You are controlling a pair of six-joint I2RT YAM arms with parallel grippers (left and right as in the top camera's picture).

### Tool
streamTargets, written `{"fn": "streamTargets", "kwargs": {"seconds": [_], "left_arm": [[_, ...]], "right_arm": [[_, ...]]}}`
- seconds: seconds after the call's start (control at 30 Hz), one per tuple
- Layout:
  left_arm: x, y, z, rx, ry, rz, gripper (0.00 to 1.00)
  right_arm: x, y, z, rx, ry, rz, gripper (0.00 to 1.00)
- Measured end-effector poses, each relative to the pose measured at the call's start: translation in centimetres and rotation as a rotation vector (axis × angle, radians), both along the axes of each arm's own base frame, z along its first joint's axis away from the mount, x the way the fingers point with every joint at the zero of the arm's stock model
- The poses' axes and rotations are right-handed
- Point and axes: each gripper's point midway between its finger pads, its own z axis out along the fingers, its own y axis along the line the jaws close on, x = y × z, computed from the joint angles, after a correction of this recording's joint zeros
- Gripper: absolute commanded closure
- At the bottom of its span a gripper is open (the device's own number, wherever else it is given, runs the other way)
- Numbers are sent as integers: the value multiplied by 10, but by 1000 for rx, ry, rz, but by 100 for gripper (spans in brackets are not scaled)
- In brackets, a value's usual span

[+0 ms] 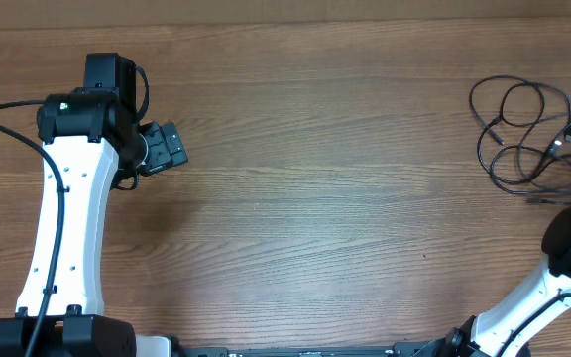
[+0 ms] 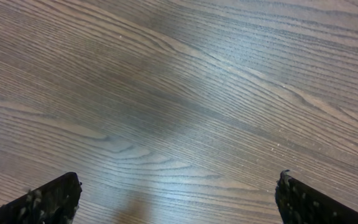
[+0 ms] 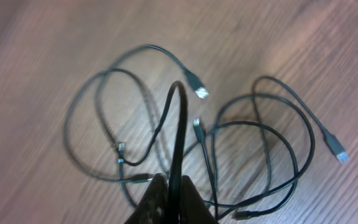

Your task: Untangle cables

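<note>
Thin black glossy cables (image 3: 180,118), one strand clenched in the right gripper (image 3: 169,186).
The looped tangle, tipped with small metal plugs, sprawls just ahead of its fingertips on the grained brown wooden table (image 2: 179,74); the left gripper (image 2: 178,186) gapes wide, holding nothing.

The table (image 1: 315,149) is brown wood with a strong wavy grain, smooth, with a soft satin sheen that shows as pale patches of light in the left wrist view. The cables (image 1: 523,129) have thin black sheaths, smooth and faintly shiny, like rubber or soft plastic. One plug (image 3: 201,92) ends in a bright silvery metal tip; a second plug (image 3: 339,155) looks grey and paler than its cord. The left arm (image 1: 67,228) has a white, smooth, lightly glossy plastic shell, with matt black housings at its joints. The left fingers (image 2: 51,199) are black and matt, their faces speckled and rough. The right fingers (image 3: 157,202) are dark and matt, too blurred for texture.
</note>
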Motion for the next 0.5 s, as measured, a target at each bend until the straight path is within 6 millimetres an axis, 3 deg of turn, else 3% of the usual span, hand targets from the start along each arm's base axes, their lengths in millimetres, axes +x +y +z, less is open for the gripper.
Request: {"fn": "streamTargets", "kwargs": {"seconds": [0.03,0.07,0.13,0.33,0.5], "left_arm": [[0,0,0,0,0,0,0],[0,0,0,0,0,0,0],[1,0,0,0,-3,0,0],[4,0,1,0,-16,0,0],[4,0,1,0,-17,0,0]], "right_arm": [[-2,-2,-3,3,8,-1,36],[-4,-4,-4,6,12,-8,27],[-7,-6,-3,12,10,-25,19],[-13,7,-7,77,29,-9,12],[-12,35,-12,210,20,90,17]]}}
